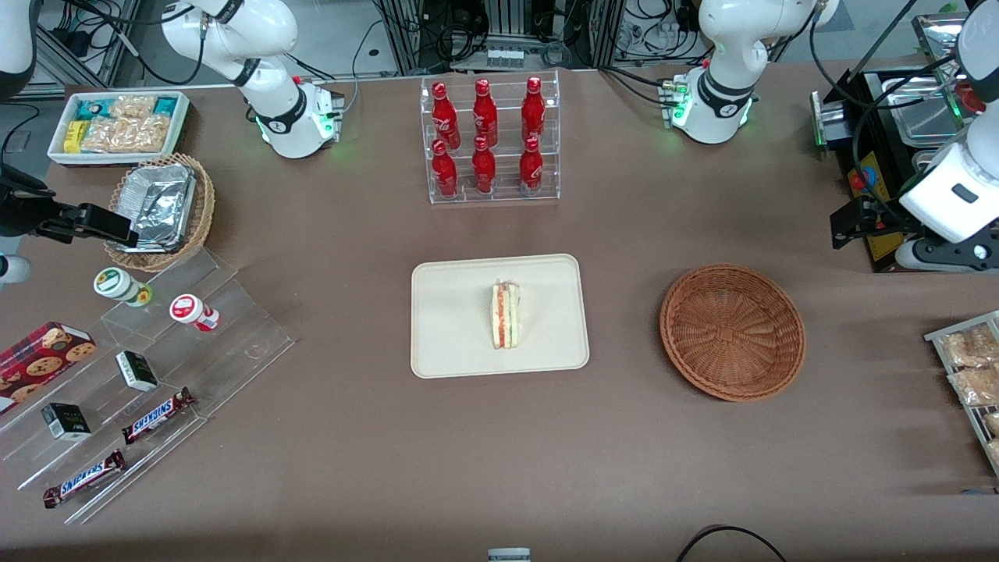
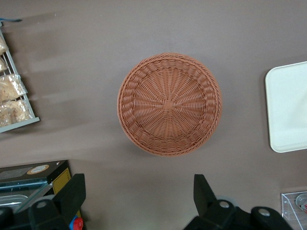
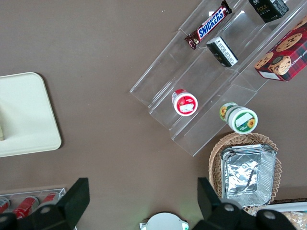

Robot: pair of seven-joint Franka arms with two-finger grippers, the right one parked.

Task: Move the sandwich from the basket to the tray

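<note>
While the working arm hangs high near its own end of the table, its black two-finger gripper [image 2: 139,201] is spread wide with nothing between the fingers [image 2: 72,194]. From the wrist camera, it hovers well above the round reddish-brown woven wicker basket [image 2: 169,104], clear of the rim. The basket [image 1: 732,332] sits on the brown table [image 1: 624,453] with nothing inside it, only the spiral weave of its floor showing.

Beside the basket, toward the middle of the table, lies the flat cream-beige rectangular plastic tray [image 1: 453,343] with rounded corners. The small triangular wedge sandwich [image 1: 506,314] of white bread rests on it, close to the tray's centre, its red, pink and green filling edge turned up toward the front camera. The gripper is well apart from it.

Farther from the front camera than the tray stands a clear acrylic rack of red cola bottles [image 1: 488,140]. Near the table edge at the working arm's end, a wire rack of snack packets [image 1: 970,367] lies flat.
</note>
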